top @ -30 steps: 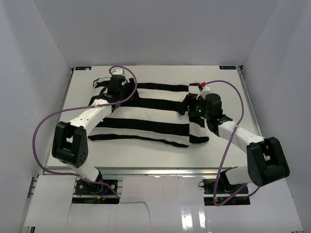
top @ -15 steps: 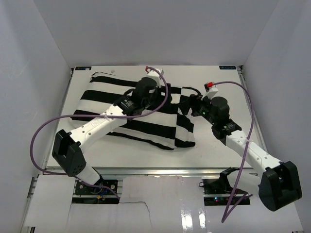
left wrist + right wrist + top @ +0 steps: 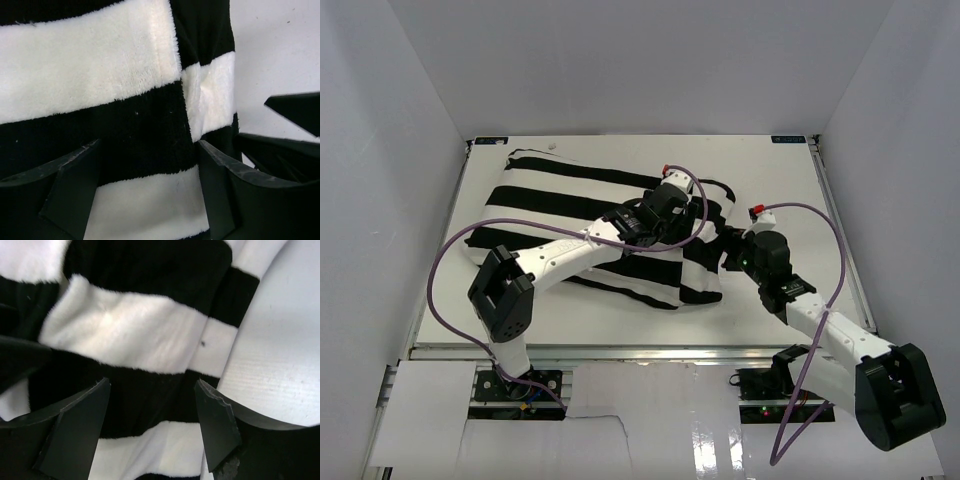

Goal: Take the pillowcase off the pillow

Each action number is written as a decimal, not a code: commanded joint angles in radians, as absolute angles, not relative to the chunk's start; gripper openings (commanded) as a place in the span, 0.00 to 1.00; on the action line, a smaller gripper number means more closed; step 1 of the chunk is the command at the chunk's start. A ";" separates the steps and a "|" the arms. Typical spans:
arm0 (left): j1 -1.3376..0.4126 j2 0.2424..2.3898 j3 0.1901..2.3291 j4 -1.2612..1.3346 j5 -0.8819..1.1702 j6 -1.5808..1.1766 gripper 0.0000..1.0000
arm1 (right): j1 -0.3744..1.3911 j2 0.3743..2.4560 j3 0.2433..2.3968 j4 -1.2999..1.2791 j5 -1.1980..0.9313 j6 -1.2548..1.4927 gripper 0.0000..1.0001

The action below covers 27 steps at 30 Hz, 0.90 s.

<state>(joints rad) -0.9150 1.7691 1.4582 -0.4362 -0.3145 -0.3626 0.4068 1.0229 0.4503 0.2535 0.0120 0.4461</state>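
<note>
The black-and-white striped pillowcase [image 3: 570, 215] lies across the white table, bunched at its right end. The plain off-white pillow is hidden inside it. My left arm reaches across the cover, and my left gripper [image 3: 698, 215] is over its right end. In the left wrist view the left gripper [image 3: 149, 150] is open, with striped fabric [image 3: 100, 75] between the jaws. My right gripper [image 3: 727, 255] is at the cover's right edge. In the right wrist view the right gripper [image 3: 152, 385] is open over the stripes [image 3: 125, 330]. The right gripper's fingers [image 3: 285, 150] also show at the right of the left wrist view.
White walls enclose the table [image 3: 790, 190] on the left, back and right. Purple cables [image 3: 450, 250] loop from both arms over the table. Bare table [image 3: 280, 355] lies just right of the cover's edge.
My left arm has swung from the cover's far side to its right end. The cover has shifted left and bunched up. My right gripper has drawn back towards the near side.
</note>
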 commanded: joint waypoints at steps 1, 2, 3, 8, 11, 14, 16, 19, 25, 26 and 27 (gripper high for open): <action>-0.917 1.781 1.514 -0.449 -0.330 -0.382 0.82 | 0.405 1.003 0.387 0.385 0.017 0.511 0.74; -0.919 1.789 1.520 -0.451 -0.330 -0.385 0.77 | 0.405 1.005 0.377 0.396 0.037 0.514 0.73; -0.922 1.790 1.523 -0.449 -0.339 -0.388 0.64 | 0.405 1.008 0.371 0.400 0.047 0.517 0.72; -0.930 1.753 1.525 -0.446 -0.350 -0.414 0.24 | 0.405 1.049 0.322 0.527 0.017 0.551 0.68; -0.930 1.706 1.516 -0.410 -0.275 -0.420 0.02 | 0.405 1.097 0.324 0.561 0.011 0.565 0.64; -0.930 1.663 1.479 -0.368 -0.273 -0.440 0.00 | 0.405 1.149 0.342 0.546 0.028 0.584 0.51; -0.930 1.628 1.459 -0.353 -0.282 -0.448 0.00 | 0.405 1.178 0.345 0.540 0.052 0.592 0.39; -0.928 1.602 1.442 -0.351 -0.333 -0.449 0.00 | 0.399 1.213 0.354 0.517 0.089 0.598 0.26; -0.913 1.577 1.367 -0.283 -0.307 -0.448 0.00 | 0.377 1.123 0.406 0.392 0.097 0.566 0.37; -0.913 1.574 1.356 -0.269 -0.296 -0.446 0.00 | 0.377 1.103 0.423 0.368 0.091 0.555 0.41; -0.911 1.569 1.345 -0.256 -0.288 -0.448 0.00 | 0.379 1.063 0.442 0.347 0.086 0.551 0.44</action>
